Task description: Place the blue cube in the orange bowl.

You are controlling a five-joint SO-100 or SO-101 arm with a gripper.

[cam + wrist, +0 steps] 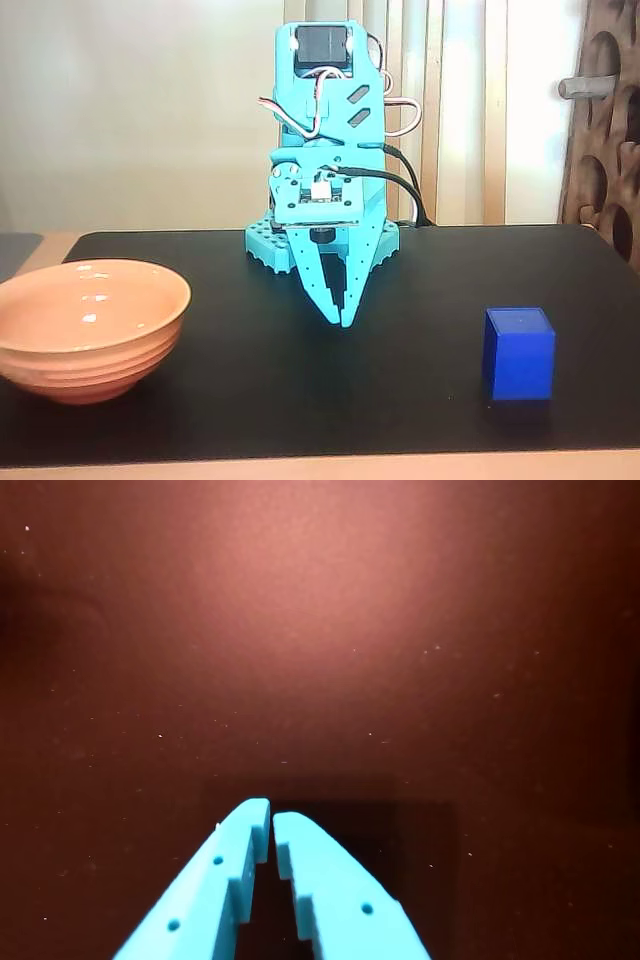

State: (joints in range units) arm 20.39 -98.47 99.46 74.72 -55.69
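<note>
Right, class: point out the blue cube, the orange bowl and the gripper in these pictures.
blue cube (519,357), fixed view, on its front face.
orange bowl (85,365), fixed view, on its ridged outer wall.
gripper (271,815), wrist view, midway between its closed fingertips.

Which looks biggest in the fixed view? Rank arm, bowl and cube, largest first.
1. Arm: the tallest thing in the fixed view, though it stands farther back.
2. Bowl: wide, cut off by the left edge.
3. Cube: clearly the smallest, despite sitting near the camera.
</note>
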